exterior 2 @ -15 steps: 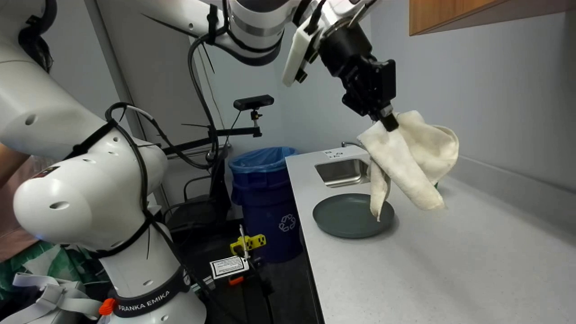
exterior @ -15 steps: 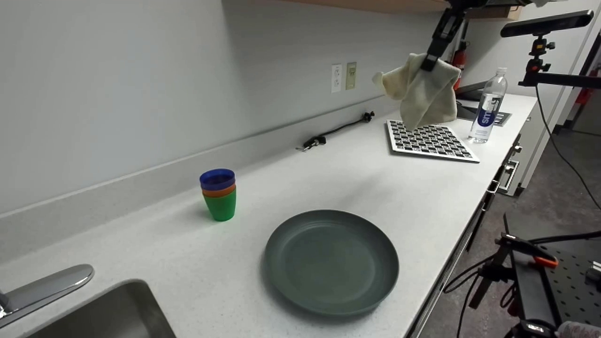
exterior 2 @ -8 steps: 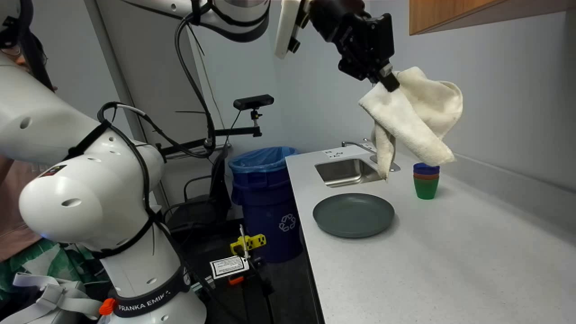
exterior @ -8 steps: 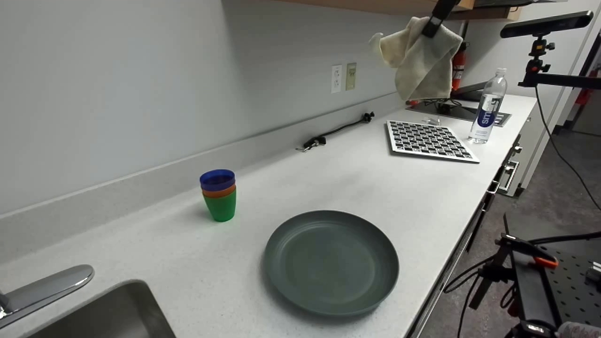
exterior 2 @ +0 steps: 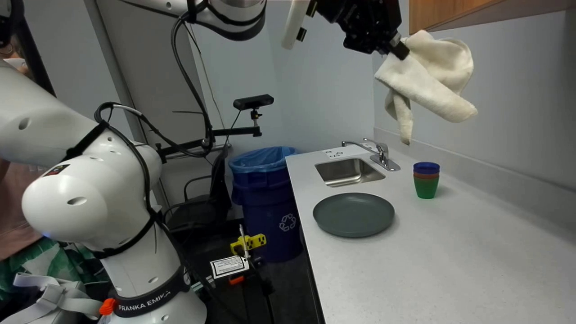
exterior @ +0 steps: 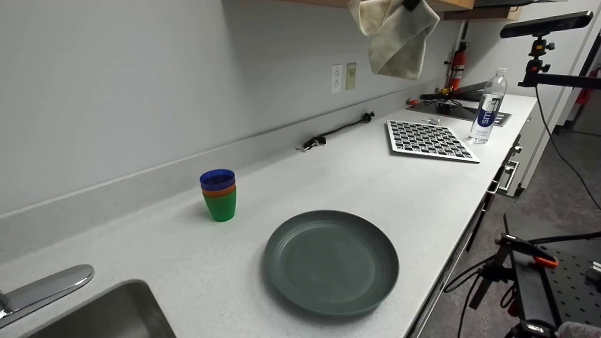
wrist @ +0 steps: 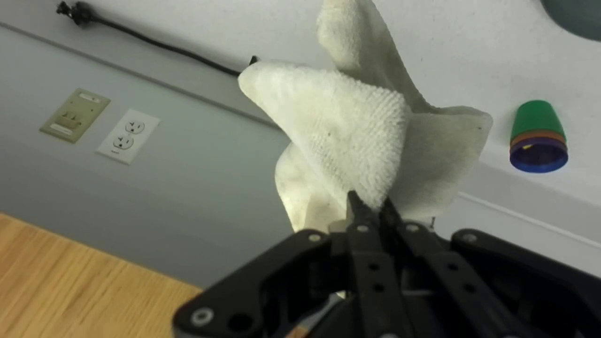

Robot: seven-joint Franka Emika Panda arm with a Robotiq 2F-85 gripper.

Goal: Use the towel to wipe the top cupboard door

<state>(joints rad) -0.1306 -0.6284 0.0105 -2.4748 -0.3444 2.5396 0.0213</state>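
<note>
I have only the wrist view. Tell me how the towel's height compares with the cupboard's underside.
Observer: In an exterior view, most of the towel shows below the underside of the cupboard; whether they touch, I can't tell.
Operator: Report the plate. I catch only its edge.
Observer: The whole of it lies flat on the counter, near the long edge away from the wall.
Operator: Name something standing out of my sight.
Observer: A clear bottle stands upright beside a checkered board.
</note>
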